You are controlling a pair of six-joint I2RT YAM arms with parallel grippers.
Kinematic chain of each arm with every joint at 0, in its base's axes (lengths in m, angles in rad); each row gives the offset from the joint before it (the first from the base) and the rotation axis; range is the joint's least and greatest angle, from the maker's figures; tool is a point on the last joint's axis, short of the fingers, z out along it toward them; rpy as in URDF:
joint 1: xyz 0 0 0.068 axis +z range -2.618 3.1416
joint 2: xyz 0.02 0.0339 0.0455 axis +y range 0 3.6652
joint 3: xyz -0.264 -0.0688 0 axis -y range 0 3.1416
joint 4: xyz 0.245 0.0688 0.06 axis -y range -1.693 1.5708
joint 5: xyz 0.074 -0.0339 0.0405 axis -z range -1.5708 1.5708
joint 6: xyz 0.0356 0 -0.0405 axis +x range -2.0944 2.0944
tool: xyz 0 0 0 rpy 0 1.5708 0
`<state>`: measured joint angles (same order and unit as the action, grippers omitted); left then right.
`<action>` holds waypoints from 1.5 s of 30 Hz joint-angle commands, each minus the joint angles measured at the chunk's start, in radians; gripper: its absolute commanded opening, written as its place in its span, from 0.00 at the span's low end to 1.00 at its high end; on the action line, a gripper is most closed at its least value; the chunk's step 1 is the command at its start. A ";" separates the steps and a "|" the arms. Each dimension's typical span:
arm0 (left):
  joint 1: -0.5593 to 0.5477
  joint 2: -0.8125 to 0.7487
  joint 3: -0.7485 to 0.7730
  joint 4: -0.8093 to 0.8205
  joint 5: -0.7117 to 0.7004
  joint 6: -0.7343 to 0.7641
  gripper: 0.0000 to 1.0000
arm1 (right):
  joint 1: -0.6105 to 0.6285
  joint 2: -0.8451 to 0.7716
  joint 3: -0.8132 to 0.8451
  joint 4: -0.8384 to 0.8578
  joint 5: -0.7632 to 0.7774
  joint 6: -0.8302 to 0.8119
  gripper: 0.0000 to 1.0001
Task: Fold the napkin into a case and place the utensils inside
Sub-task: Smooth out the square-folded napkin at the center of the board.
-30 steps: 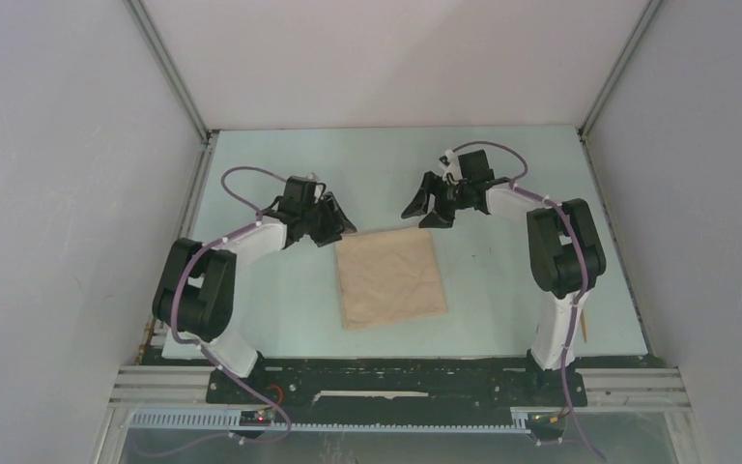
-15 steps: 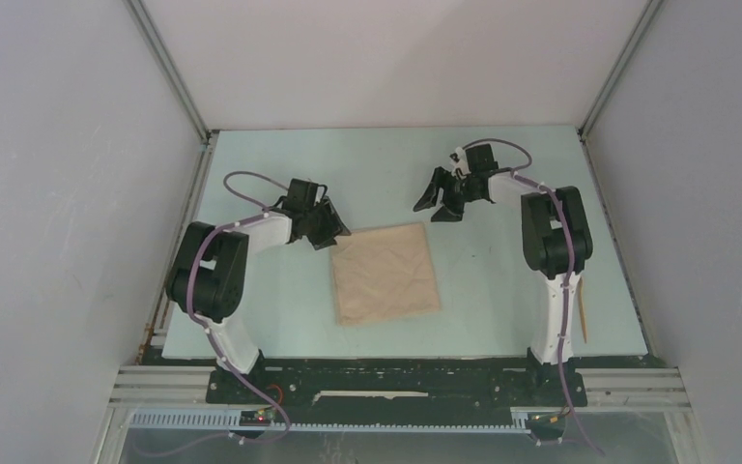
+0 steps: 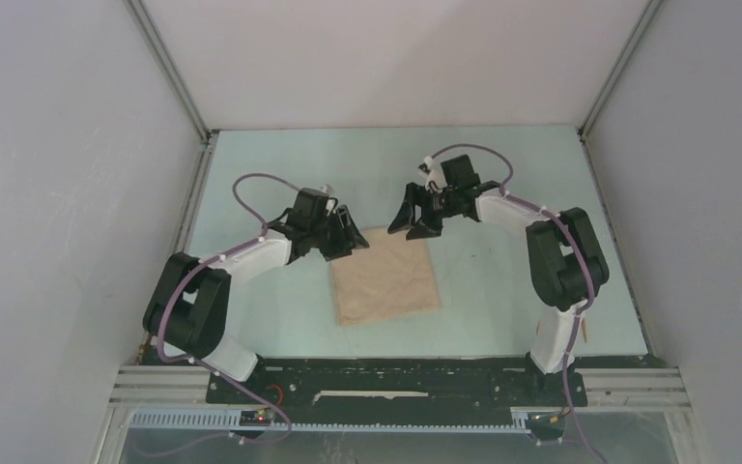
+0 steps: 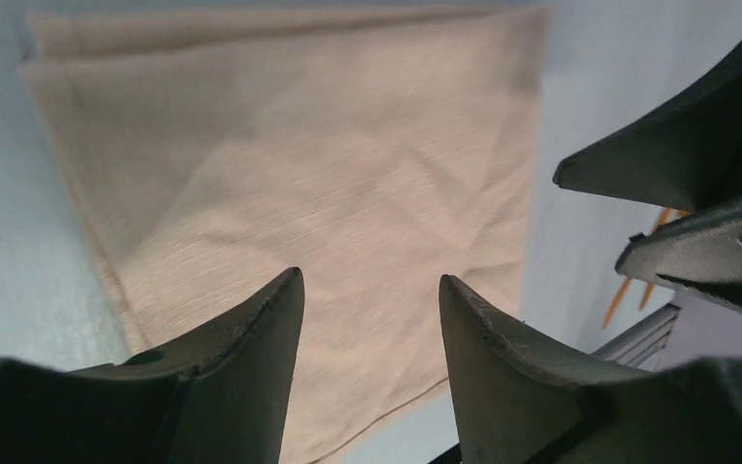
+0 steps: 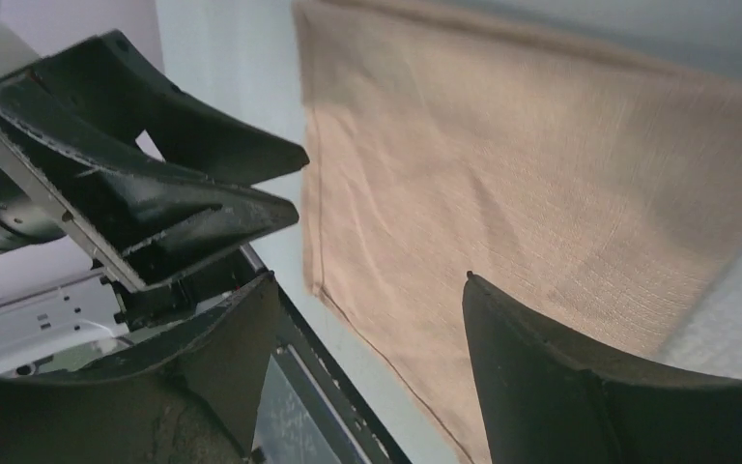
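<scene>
The napkin [image 3: 386, 277] lies flat on the table as a beige-tan folded square between the two arms. My left gripper [image 3: 350, 240] is open over its far left corner, and in the left wrist view [image 4: 369, 277] the cloth [image 4: 328, 184] fills the space beyond the jaws. My right gripper [image 3: 408, 220] is open over the far right corner, and in the right wrist view [image 5: 369, 276] the cloth [image 5: 541, 193] lies under it. Both are empty. The two orange utensils [image 4: 628, 295] show only as thin sticks past the napkin, partly behind the right gripper's fingers [image 4: 696, 174].
The light blue table [image 3: 280, 290] is walled by grey panels on three sides. A black rail [image 3: 396, 372] runs along the near edge by both arm bases. The left gripper's fingers [image 5: 145, 203] show in the right wrist view, close to the right gripper.
Both grippers have moved inward to the napkin's far edge: the left one to the right, the right one to the left and nearer. The napkin has moved slightly to the left.
</scene>
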<state>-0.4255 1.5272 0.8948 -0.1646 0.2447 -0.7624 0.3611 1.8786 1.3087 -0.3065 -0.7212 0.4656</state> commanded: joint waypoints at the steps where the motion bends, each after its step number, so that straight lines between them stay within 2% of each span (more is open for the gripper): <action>1: 0.007 0.049 -0.074 0.023 -0.035 -0.010 0.60 | -0.023 0.085 -0.091 0.101 -0.056 0.055 0.77; 7: 0.034 0.076 -0.137 -0.020 -0.168 0.033 0.60 | -0.097 0.150 -0.129 0.027 0.024 -0.023 0.75; 11: 0.008 -0.043 -0.098 -0.126 -0.235 0.102 0.61 | -0.083 0.014 -0.138 -0.078 0.164 -0.089 0.75; 17: -0.026 -0.220 -0.139 -0.159 -0.128 0.078 0.62 | 0.027 -0.153 -0.146 -0.119 0.145 -0.059 0.77; 21: -0.094 -0.242 -0.264 -0.045 -0.011 -0.003 0.63 | 0.124 -0.163 -0.241 0.037 0.046 0.047 0.77; 23: -0.131 -0.221 -0.317 0.012 -0.013 -0.036 0.63 | 0.132 -0.145 -0.314 0.145 0.010 0.092 0.77; 28: -0.142 -0.193 -0.399 0.014 -0.099 -0.042 0.63 | 0.064 -0.105 -0.412 0.169 -0.001 0.067 0.75; 32: -0.142 -0.234 -0.437 -0.017 -0.140 -0.028 0.63 | 0.007 -0.177 -0.437 0.036 0.086 -0.028 0.76; 37: -0.151 -0.406 -0.422 -0.084 -0.065 -0.045 0.63 | 0.030 -0.327 -0.437 -0.108 0.171 -0.073 0.77; 41: -0.139 -0.544 -0.371 -0.182 -0.047 -0.045 0.64 | 0.030 -0.438 -0.476 -0.165 0.261 -0.035 0.78; 45: -0.088 -0.652 -0.352 -0.231 -0.023 -0.054 0.64 | 0.001 -0.478 -0.572 -0.118 0.187 0.048 0.77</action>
<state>-0.5545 0.9604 0.4957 -0.3202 0.1940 -0.8047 0.3832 1.4246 0.8158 -0.4038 -0.5335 0.4557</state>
